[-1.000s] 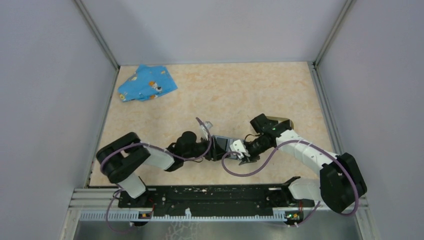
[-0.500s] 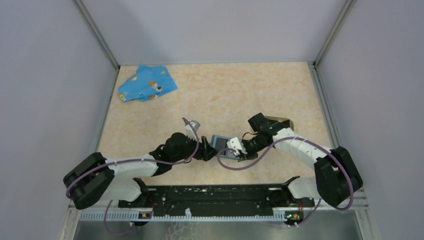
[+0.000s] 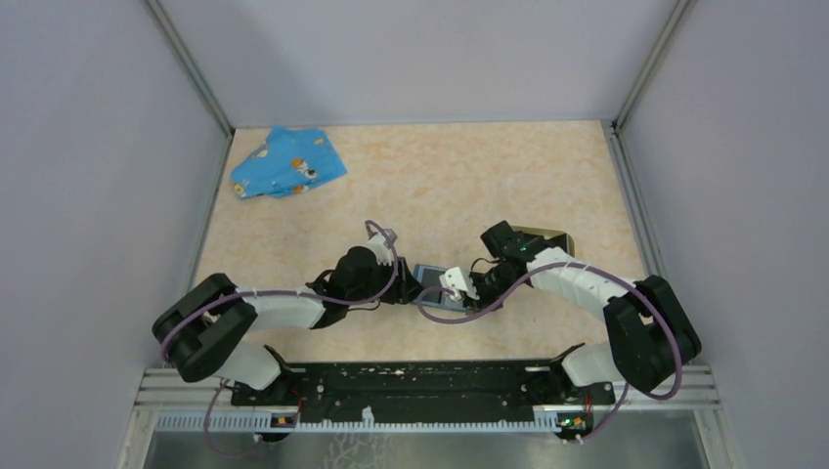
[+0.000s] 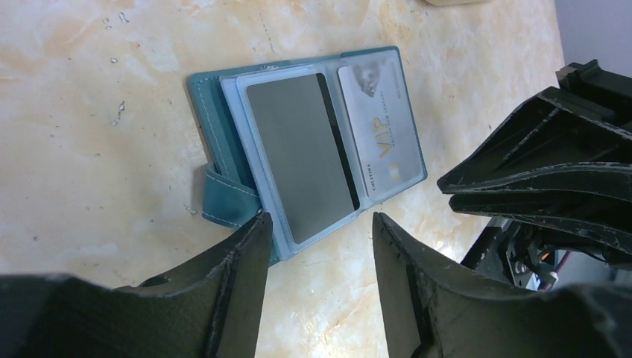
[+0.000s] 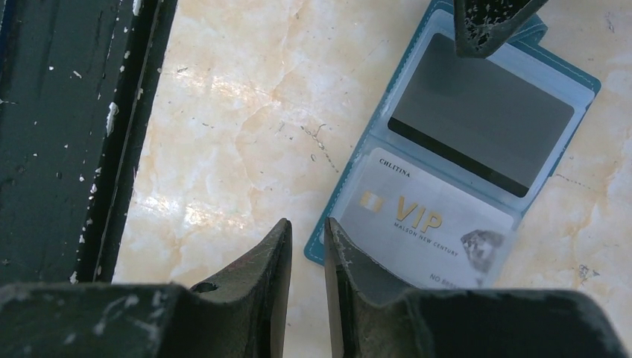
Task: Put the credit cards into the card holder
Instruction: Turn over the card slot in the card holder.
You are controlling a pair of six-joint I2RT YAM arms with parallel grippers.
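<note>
Since the earlier frame, left gripper [image 4: 319,220] has swung back astride the open teal leather card case [image 4: 212,119], jaws apart. Right gripper [image 5: 307,224], nearly closed, grasps nothing. Grey striped credit card [image 4: 298,156] and silver VIP credit card [image 4: 380,127] are in the case's pockets; tan-rimmed black box lies at 2 o'clock of the case.

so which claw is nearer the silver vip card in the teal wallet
right. right claw sits beside the silver vip card; left claw is beyond the grey card

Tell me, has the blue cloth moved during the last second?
No. The blue cloth lies at the same spot as before, near the far left corner of the table.
</note>
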